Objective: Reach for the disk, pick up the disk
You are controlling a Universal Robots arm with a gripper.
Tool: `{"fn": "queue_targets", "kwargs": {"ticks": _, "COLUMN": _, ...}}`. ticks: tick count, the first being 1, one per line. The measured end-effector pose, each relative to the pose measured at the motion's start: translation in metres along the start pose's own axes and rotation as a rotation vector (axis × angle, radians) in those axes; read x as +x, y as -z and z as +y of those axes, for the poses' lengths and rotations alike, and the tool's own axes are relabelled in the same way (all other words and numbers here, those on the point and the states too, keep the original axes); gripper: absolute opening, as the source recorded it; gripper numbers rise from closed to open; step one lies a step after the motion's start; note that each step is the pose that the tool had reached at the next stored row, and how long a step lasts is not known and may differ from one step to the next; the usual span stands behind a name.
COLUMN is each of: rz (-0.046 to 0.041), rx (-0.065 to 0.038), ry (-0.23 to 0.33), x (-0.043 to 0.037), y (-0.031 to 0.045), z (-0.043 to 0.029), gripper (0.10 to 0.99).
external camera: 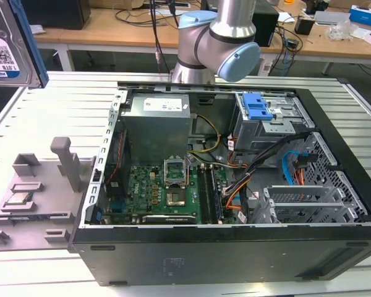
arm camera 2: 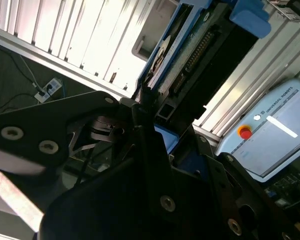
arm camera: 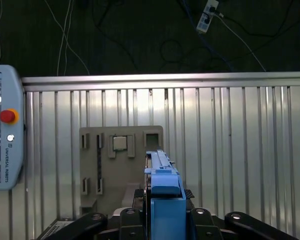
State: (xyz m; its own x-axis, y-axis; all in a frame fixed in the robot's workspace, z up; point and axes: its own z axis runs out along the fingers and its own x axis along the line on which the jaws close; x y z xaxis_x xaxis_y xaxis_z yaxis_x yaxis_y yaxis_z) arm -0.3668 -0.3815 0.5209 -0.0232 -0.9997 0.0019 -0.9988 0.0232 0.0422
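The gripper (arm camera: pixel 163 196), fingers closed on the disk (external camera: pixel 6 43), holds it edge-on well above the ribbed table (arm camera: pixel 240 150) and grey fixture (arm camera: pixel 92 150); a firm, centred clamp should prevent slipping.

White-and-blue label with small print on the disk (external camera: pixel 5 44); line of small lettering on the teach pendant (arm camera 2: pixel 277 137)

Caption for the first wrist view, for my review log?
End effector gripping the disk edge-on above the ribbed metal table, where a gray fixture holds a small square chip.
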Motion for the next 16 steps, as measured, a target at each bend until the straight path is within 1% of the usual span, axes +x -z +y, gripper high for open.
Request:
{"fn": "queue_targets", "kwargs": {"ticks": 4, "rz": 0.0000, "rx": 0.000, "ry": 0.000, "x": 0.0000, "y": 0.0052, "z": 0.0001, "gripper": 0.365}}
{"fn": "queue_targets", "kwargs": {"ticks": 9, "rz": -0.0001, "rx": 0.000, "ry": 0.000, "x": 0.0001, "y": 0.0054, "z": -0.0007, "gripper": 0.365}}
{"fn": "queue_targets", "kwargs": {"ticks": 10, "rz": 0.0000, "rx": 0.000, "ry": 0.000, "x": 0.0000, "y": 0.0055, "z": -0.0032, "gripper": 0.365}}
{"fn": "queue_targets", "kwargs": {"ticks": 11, "rz": 0.0000, "rx": 0.000, "ry": 0.000, "x": -0.0002, "y": 0.0058, "z": -0.0101, "gripper": 0.365}}
{"fn": "queue_targets", "kwargs": {"ticks": 12, "rz": 0.0000, "rx": 0.000, "ry": 0.000, "x": -0.0005, "y": 0.0062, "z": -0.0198, "gripper": 0.365}}
{"fn": "queue_targets", "kwargs": {"ticks": 14, "rz": 0.0001, "rx": 0.000, "ry": 0.000, "x": -0.0007, "y": 0.0066, "z": -0.0282, "gripper": 0.365}}
{"fn": "queue_targets", "kwargs": {"ticks": 15, "rz": 0.0000, "rx": 0.000, "ry": 0.000, "x": -0.0010, "y": 0.0069, "z": -0.0340, "gripper": 0.365}}
{"fn": "queue_targets", "kwargs": {"ticks": 16, "rz": 0.0000, "rx": 0.000, "ry": 0.000, "x": -0.0012, "y": 0.0070, "z": -0.0376, "gripper": 0.365}}
